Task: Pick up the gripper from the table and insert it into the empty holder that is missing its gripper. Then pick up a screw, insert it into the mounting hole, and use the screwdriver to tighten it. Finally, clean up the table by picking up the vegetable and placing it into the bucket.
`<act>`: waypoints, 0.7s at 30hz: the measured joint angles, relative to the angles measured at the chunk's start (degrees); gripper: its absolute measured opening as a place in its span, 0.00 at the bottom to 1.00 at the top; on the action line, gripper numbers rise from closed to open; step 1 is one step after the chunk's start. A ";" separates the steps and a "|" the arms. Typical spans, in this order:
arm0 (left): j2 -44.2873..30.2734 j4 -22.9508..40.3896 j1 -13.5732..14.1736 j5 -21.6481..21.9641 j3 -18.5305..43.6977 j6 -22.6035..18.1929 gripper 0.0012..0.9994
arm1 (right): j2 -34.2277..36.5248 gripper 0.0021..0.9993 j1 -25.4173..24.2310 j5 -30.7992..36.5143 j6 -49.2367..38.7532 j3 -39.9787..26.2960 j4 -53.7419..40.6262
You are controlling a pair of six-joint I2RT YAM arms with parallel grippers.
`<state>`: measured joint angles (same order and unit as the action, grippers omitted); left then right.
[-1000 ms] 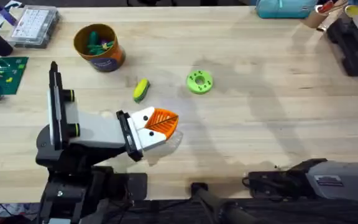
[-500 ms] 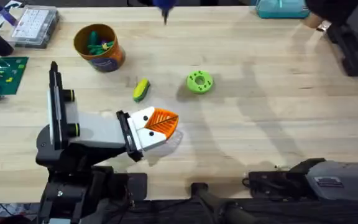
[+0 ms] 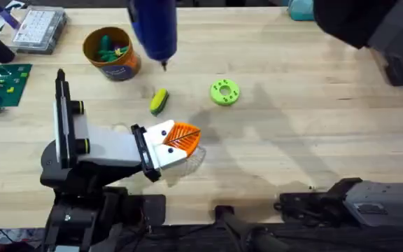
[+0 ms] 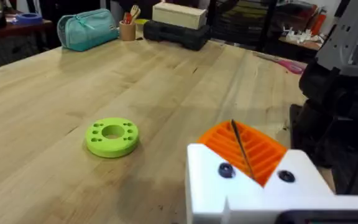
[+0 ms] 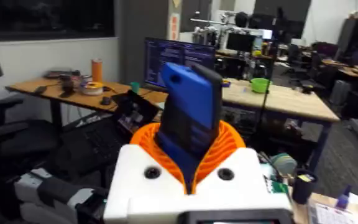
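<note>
The blue screwdriver hangs high over the table, its silver tip pointing down between the orange bucket and the vegetable, a yellow and green corn cob lying flat. My right gripper is shut on the screwdriver, and its arm shows dark at the far right. The holder lies low at the near left. The gripper, white block and orange fin, sits at its black clamp face. My left gripper is shut, pads together, with two dark screw heads on its white block.
A green round disc with holes lies right of the corn. At the far left stand a clear parts box and a green circuit board. At the far right are a teal pouch and a black case. The right arm's base is near right.
The screwdriver came in from the far edge and now looms large, with its tip lowered toward the spot between bucket and corn. The right arm's dark shape grew at the far right.
</note>
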<state>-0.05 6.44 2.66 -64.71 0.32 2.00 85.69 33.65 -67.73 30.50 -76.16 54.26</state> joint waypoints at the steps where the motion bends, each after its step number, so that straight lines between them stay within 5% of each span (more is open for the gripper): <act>1: 0.02 0.00 0.00 -0.02 0.00 0.00 0.00 | -0.02 0.03 0.43 -0.09 -0.02 0.00 0.07; 21: 0.02 0.00 0.00 0.00 0.00 0.00 0.00 | 0.00 0.03 4.81 -2.44 -0.85 0.00 0.83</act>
<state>-0.03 6.44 2.66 -64.71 0.32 2.00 85.69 38.46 -70.17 29.65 -76.16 55.09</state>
